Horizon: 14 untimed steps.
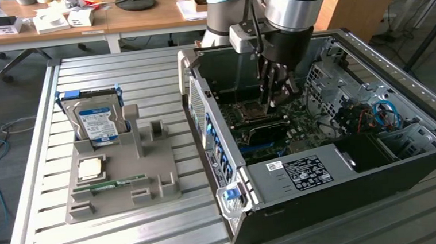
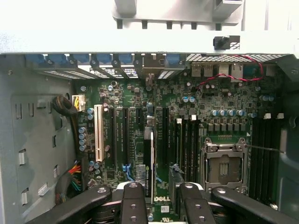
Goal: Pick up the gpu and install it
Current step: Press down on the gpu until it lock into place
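Computer case [image 1: 359,164]: dull grey sheet metal, perforated in places, matt. Motherboard [image 2: 187,112] inside it: dark green circuit board, slightly glossy, with black plastic slots and one white plastic slot [image 2: 98,133]. CPU socket [image 2: 224,165]: bright bare metal frame. Gripper [image 2: 161,205] fingers [image 2: 134,205]: black, smooth, satin sheen. GPU [image 2: 148,158] between them: dark board, thin pale edge. Table [image 1: 45,186]: ribbed aluminium slats, brushed. Parts holder [image 1: 157,186]: matt grey plastic. Hard drive [image 1: 98,124]: silver metal, glossy label.
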Motion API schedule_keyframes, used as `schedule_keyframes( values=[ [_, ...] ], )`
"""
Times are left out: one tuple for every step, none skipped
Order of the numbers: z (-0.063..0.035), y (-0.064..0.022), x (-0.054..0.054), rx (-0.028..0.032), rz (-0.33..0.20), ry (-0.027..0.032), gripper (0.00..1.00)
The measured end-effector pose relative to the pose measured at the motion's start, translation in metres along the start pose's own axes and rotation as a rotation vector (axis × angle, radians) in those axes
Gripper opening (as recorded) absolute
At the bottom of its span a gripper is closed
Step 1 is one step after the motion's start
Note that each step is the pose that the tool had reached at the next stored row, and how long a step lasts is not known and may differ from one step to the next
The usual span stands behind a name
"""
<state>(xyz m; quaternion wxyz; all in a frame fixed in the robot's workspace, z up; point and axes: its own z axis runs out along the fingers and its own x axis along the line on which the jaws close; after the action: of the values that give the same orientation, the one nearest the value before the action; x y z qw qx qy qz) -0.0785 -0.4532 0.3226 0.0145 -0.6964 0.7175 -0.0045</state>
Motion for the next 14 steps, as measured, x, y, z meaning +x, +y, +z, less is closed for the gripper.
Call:
schedule_keyframes(
  values=[
    [0.0000,0.0000,0.0000,0.0000,0.000,0.0000,0.34],
    [0.0000,0.0000,0.0000,0.0000,0.000,0.0001,0.34],
    [0.0000,0.0000,0.0000,0.0000,0.000,0.0000,0.34],
    [0.0000,0.0000,0.0000,0.0000,0.000,0.0000,0.34],
    [0.0000,0.0000,0.0000,0.0000,0.000,0.0000,0.33],
    [0.0000,0.0000,0.0000,0.0000,0.000,0.0000,0.33],
    [0.0000,0.0000,0.0000,0.0000,0.000,0.0000,0.26],
    [0.0000,0.0000,0.0000,0.0000,0.000,0.0000,0.20],
    [0.0000,0.0000,0.0000,0.0000,0.000,0.0000,0.14],
    [0.0000,0.0000,0.0000,0.0000,0.000,0.0000,0.14],
    [0.0000,0.0000,0.0000,0.0000,0.000,0.0000,0.11],
    [0.0000,0.0000,0.0000,0.0000,0.000,0.0000,0.11],
    [0.0000,0.0000,0.0000,0.0000,0.000,0.0000,0.11],
    [0.0000,0.0000,0.0000,0.0000,0.000,0.0000,0.11]
  ],
)
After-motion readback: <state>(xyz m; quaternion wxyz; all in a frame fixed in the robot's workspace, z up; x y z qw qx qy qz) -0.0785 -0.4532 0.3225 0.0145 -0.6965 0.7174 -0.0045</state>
